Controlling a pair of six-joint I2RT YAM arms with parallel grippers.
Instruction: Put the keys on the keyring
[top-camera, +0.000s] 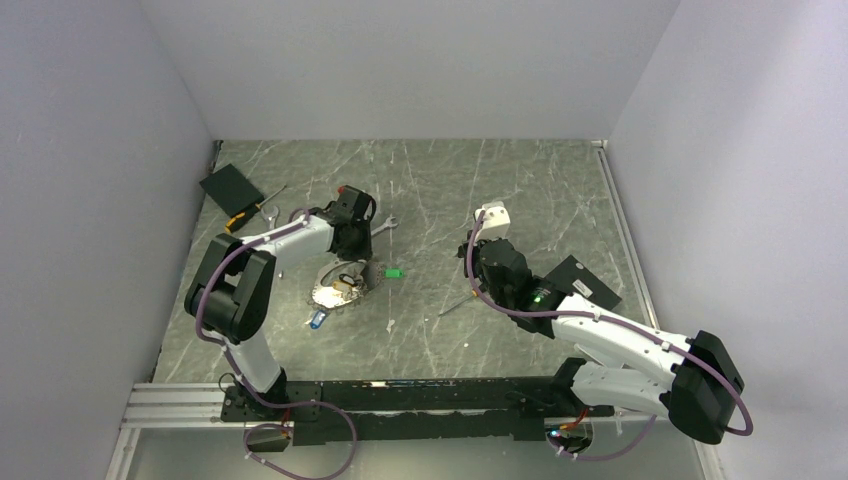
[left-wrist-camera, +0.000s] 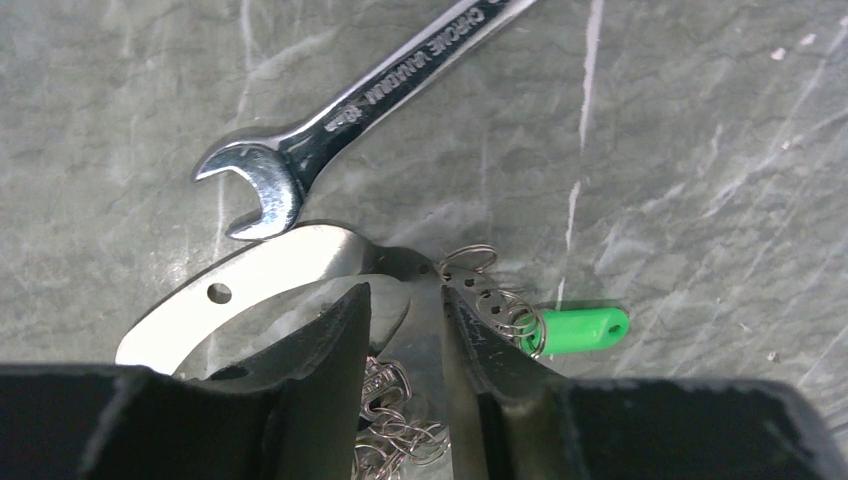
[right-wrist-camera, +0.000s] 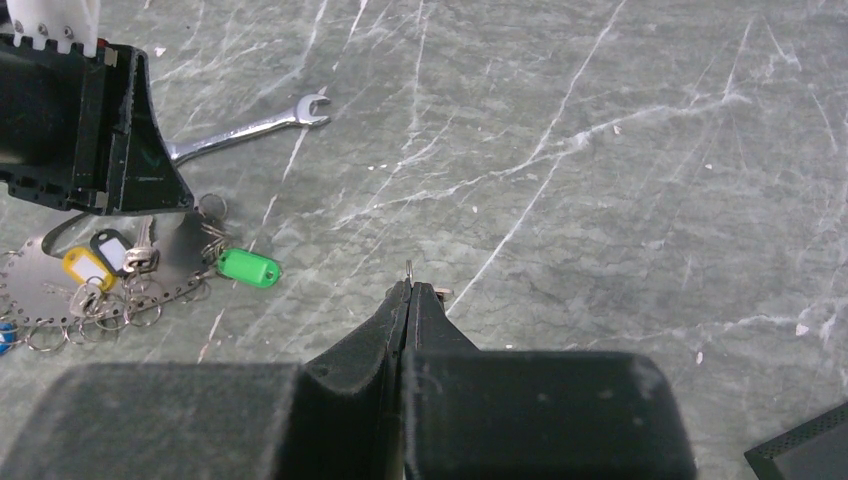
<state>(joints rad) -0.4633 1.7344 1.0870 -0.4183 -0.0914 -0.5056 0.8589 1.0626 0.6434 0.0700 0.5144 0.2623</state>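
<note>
The keyring (left-wrist-camera: 250, 275) is a broad silver hoop with holes along its rim, lying left of centre (top-camera: 335, 292). On it hang a green key tag (left-wrist-camera: 575, 330) (right-wrist-camera: 248, 268), a yellow one (right-wrist-camera: 85, 268) and a black one (right-wrist-camera: 108, 245), among several small rings. A blue key (top-camera: 318, 320) tag lies just off its near edge. My left gripper (left-wrist-camera: 405, 292) (top-camera: 352, 243) straddles the hoop's far band, and the metal lies below the empty gap between its fingers. My right gripper (right-wrist-camera: 409, 287) hangs over bare table to the right, shut on a small metal ring that pokes out of its tips.
A silver wrench (left-wrist-camera: 330, 130) (top-camera: 385, 226) lies just beyond the keyring. At the back left are a screwdriver (top-camera: 250, 210) and a black box (top-camera: 231, 187). Another black box (top-camera: 580, 282) sits by the right arm. White walls close in three sides.
</note>
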